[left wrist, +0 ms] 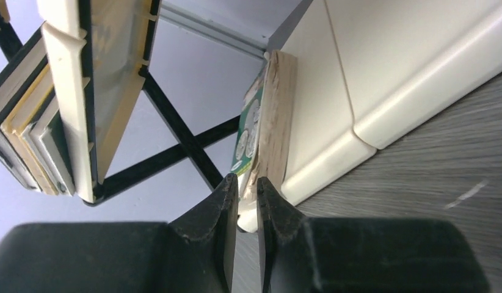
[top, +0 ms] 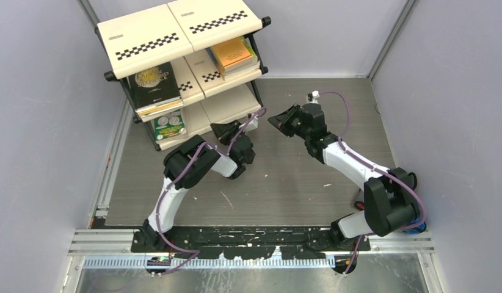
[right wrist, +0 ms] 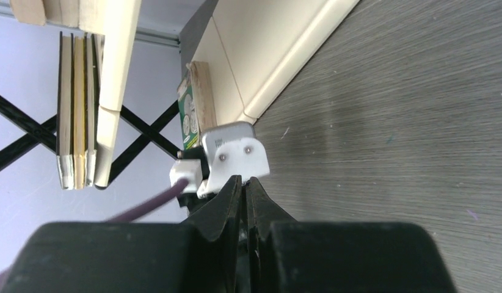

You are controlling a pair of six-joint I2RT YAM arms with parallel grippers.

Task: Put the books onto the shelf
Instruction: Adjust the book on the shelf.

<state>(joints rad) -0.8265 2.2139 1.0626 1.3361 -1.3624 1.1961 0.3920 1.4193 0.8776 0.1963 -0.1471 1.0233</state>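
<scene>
The shelf (top: 175,30) stands at the back left. On its middle tier lie a dark green-and-gold book (top: 152,85) and an orange book (top: 231,55) on top of others. A green-and-white book (top: 169,125) lies on the bottom tier; in the left wrist view that book (left wrist: 261,122) rests on the bottom panel (left wrist: 383,79) just beyond the fingertips. My left gripper (left wrist: 247,183) has a narrow gap between its fingers, with nothing in it. My right gripper (right wrist: 243,180) is shut and empty over the table, right of the shelf (right wrist: 261,49).
The left arm's white wrist mount (right wrist: 233,152) and purple cable (right wrist: 145,207) sit just ahead of the right gripper. Grey walls enclose the grey table (top: 285,183). A small red object (top: 358,204) lies by the right arm's base.
</scene>
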